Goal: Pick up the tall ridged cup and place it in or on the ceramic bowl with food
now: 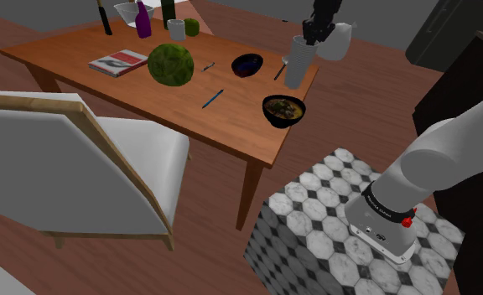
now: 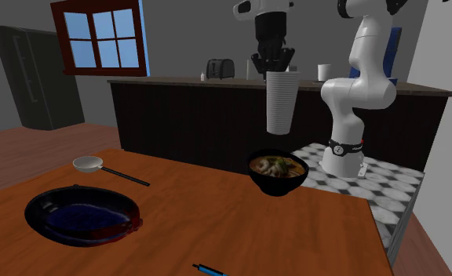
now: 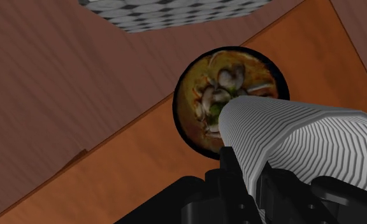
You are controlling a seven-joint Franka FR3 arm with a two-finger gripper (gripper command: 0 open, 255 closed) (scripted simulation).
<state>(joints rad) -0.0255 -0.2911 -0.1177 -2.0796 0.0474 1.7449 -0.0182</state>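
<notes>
White and ridged, the tall cup [image 2: 280, 102] is hanging in the air, clasped at its top by the claw [image 2: 273, 64], roughly over the dark food bowl [image 2: 278, 187] on the desk [image 2: 216, 227]. Centring first, then lowering gently before letting go, is looking wisest.

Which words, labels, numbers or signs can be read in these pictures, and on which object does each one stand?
No text here can be read.
On the magazine lying on the table: cover print, too blurred to read.
On the black band at the arm's base: small white marks, too small to read.
On the ridged cup and the bowl with food: no marking visible.
</notes>
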